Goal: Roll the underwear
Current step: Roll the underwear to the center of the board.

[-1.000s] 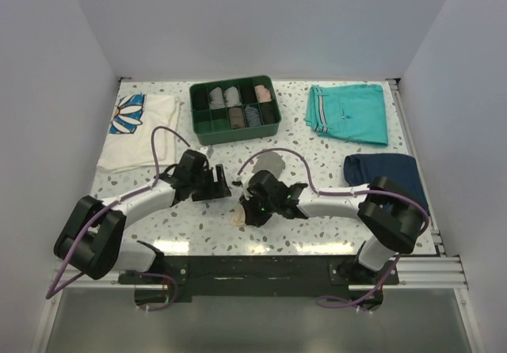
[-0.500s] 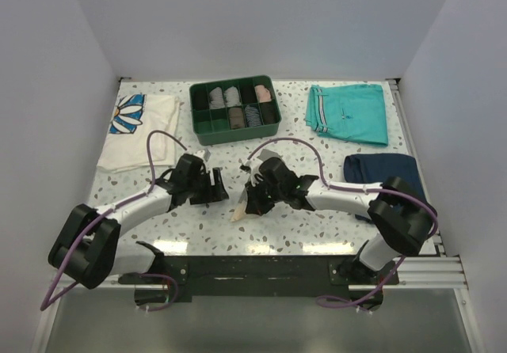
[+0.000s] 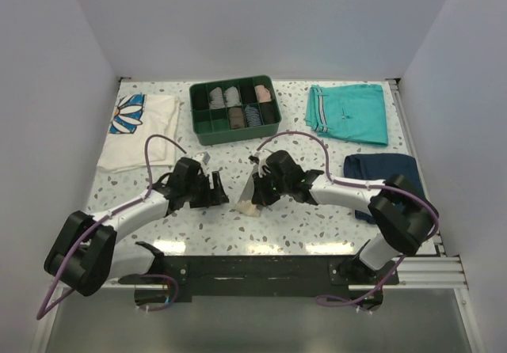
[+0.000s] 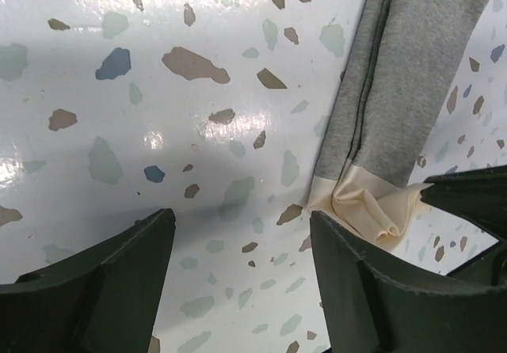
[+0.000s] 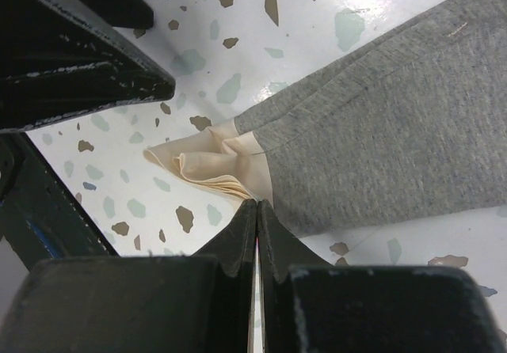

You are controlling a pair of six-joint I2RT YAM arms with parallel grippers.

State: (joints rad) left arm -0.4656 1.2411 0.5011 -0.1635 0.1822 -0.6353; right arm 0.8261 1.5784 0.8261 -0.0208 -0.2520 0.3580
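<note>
The speckled table (image 3: 317,226) carries a white shirt with a daisy print (image 3: 139,131) at its far left corner and teal shorts (image 3: 348,113) at the far right corner. A navy folded garment (image 3: 384,171) lies along the right edge, and a green divided tray (image 3: 235,138) of rolled items sits at the middle of the far edge. The underwear (image 3: 249,196), grey with a beige band, lies near the middle of the table, toward the near edge, between both arms. The right claw (image 5: 256,214) is pressed fully closed, pinching the underwear where grey meets beige. The left claw (image 4: 238,290) is spread wide over bare table, gripping nothing, just beside the beige band.
</note>
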